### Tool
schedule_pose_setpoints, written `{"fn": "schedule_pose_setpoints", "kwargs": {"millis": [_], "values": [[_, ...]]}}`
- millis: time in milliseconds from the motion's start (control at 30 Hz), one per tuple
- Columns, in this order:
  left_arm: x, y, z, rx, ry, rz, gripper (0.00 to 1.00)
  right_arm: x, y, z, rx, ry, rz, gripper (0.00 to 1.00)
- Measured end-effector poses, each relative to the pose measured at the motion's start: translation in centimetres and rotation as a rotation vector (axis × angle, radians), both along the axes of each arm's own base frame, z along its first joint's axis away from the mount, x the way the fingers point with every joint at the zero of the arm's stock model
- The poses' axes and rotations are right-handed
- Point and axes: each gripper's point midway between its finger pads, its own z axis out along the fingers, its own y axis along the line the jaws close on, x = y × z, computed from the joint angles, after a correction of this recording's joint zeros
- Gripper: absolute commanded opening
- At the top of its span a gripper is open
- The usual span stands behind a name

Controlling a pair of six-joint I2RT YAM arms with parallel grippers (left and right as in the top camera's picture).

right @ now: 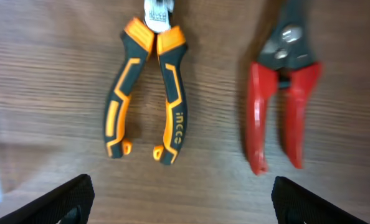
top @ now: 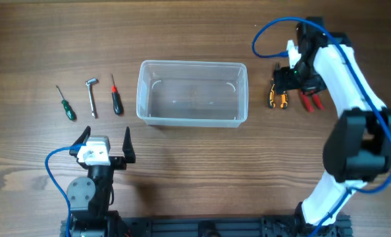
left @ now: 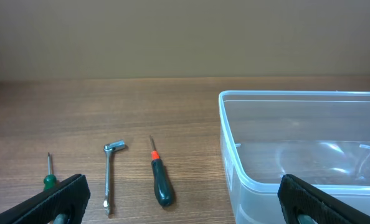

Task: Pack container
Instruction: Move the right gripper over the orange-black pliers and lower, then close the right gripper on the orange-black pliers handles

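Looking from the robot's side first: left gripper (top: 107, 134) sits on the near side of the container (top: 191, 63), off toward its left corner, fingers spread wide w/ nothing between them. The container itself is mid-table, upright, open top, empty afaict.

Left of the container and well apart from it are a green screwdriver (top: 66, 104), a small L-shaped wrench (top: 91, 97) and a dark-handled screwdriver (top: 116, 100) w/ a red collar, lying side by side. Right of the container, a bit toward its far edge, are orange-black pliers (top: 278, 97) and red-handled snips (top: 309, 100), next to each other but not touching. Right gripper (top: 285, 84) hangs over the orange pair, claw spread wide, not pinching anything.

Re handling: tub looks light, thin clear plastic, so the walls prob flex and it's slick. It'd likely skid if a tool knocks it. If it needs moving I'd pinch the thick rim near a corner, stiffest part imo. Doesn't look fragile, but I wouldn't squeeze mid-wall.
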Motion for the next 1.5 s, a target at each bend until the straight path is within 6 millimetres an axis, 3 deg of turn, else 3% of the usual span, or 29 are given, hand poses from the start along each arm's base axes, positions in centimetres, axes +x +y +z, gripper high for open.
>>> {"fn": "schedule_pose_setpoints", "kwargs": {"millis": [33,133,433,467,567,667,1100,1367,1500], "values": [[0.0,0.0,0.0,0.000,0.000,0.000,1.00,-0.1,0.0,-0.6,-0.002,0.015,-0.001,0.91],[0.0,0.0,0.0,0.000,0.000,0.000,1.00,0.2,-0.1,-1.0,-0.004,0.015,-0.002,0.77],[0.0,0.0,0.0,0.000,0.000,0.000,1.00,2.5,0.6,-0.9,0.047,-0.081,-0.023,0.77],[0.0,0.0,0.0,0.000,0.000,0.000,1.00,2.8,0.9,-0.8,0.066,-0.093,-0.026,0.74],[0.0,0.0,0.0,0.000,0.000,0.000,1.00,3.3,1.9,-0.8,0.128,-0.112,-0.035,0.47],[0.0,0.0,0.0,0.000,0.000,0.000,1.00,3.5,2.3,-0.7,0.151,-0.123,-0.038,0.40],[0.0,0.0,0.0,0.000,0.000,0.000,1.00,3.5,-0.6,-1.0,0.153,-0.127,-0.084,0.40],[0.0,0.0,0.0,0.000,0.000,0.000,1.00,2.6,-0.5,-5.1,0.154,-0.022,-0.049,0.41],[0.0,0.0,0.0,0.000,0.000,0.000,1.00,2.7,-0.5,-5.5,0.153,-0.020,-0.031,0.41]]}}
